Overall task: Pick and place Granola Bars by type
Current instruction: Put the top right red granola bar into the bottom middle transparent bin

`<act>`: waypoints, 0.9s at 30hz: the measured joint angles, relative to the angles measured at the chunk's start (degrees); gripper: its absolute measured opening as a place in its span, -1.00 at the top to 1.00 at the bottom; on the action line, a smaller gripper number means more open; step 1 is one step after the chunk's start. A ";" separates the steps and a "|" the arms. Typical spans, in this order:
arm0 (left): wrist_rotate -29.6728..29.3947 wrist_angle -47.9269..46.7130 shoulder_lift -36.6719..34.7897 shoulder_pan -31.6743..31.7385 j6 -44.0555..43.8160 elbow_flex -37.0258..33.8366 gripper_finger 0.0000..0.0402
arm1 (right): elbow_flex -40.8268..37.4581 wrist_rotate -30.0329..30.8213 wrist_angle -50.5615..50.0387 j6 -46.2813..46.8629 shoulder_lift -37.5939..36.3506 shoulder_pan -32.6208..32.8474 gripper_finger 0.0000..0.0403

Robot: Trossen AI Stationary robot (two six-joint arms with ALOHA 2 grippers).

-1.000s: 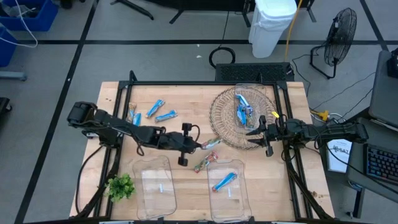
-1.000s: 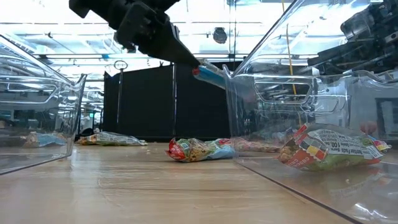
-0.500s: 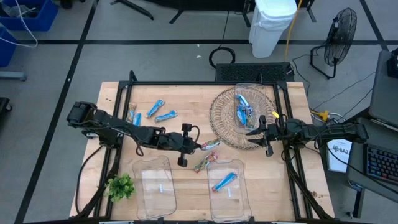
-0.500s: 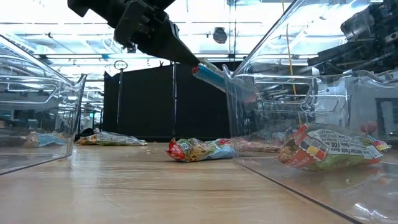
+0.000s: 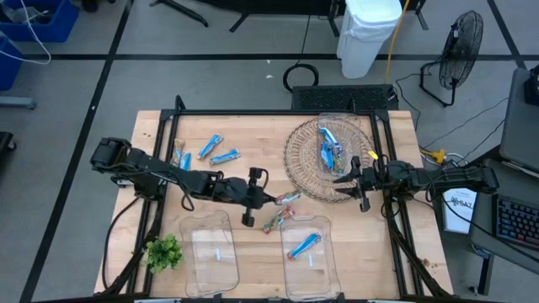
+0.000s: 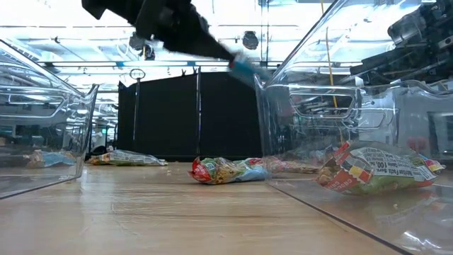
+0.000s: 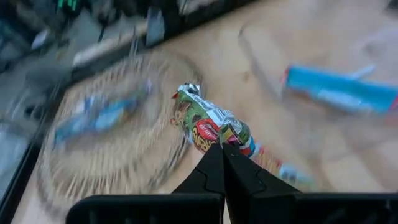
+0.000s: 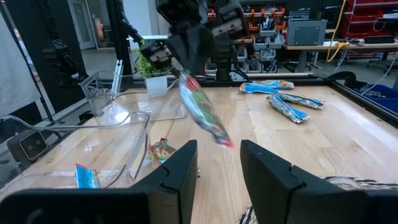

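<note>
My left gripper point(image 5: 271, 200) reaches to the table's middle and is shut on a multicoloured granola bar point(image 5: 287, 198), above the far left corner of the right clear bin point(image 5: 324, 225). Another multicoloured bar point(image 5: 274, 221) lies flat on the wood beside that bin. A blue bar point(image 5: 303, 246) lies inside the bin. Three blue bars point(image 5: 210, 146) lie at the far left, and more sit in the wicker basket point(image 5: 296, 168). My right gripper point(image 8: 217, 167) waits open at the basket's right edge, holding nothing. My left gripper pinches one end of the multicoloured bar point(image 7: 231, 138) between its two fingertips. The fingers slant down from the table's left, in line with the bar. The bar sticks out past the fingertips and droops point(image 8: 202, 115), lifted clear of the table and the bin.
A second clear bin point(image 5: 210, 248) stands at the near left, with a green leafy sprig point(image 5: 164, 252) beside it. A black frame rail point(image 5: 278, 113) runs round the table. A further multicoloured bar point(image 6: 379, 166) shows through the right bin's clear wall in the low view.
My left gripper has tipped its fingertips up a little while staying shut and in place. The held bar's gripped end has risen slightly with them, and the bar remains clear of the table.
</note>
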 joint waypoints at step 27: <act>28.00 12.44 1.16 -0.90 -1.09 0.04 1.00 | 0.00 0.00 0.00 0.00 0.00 -0.02 0.43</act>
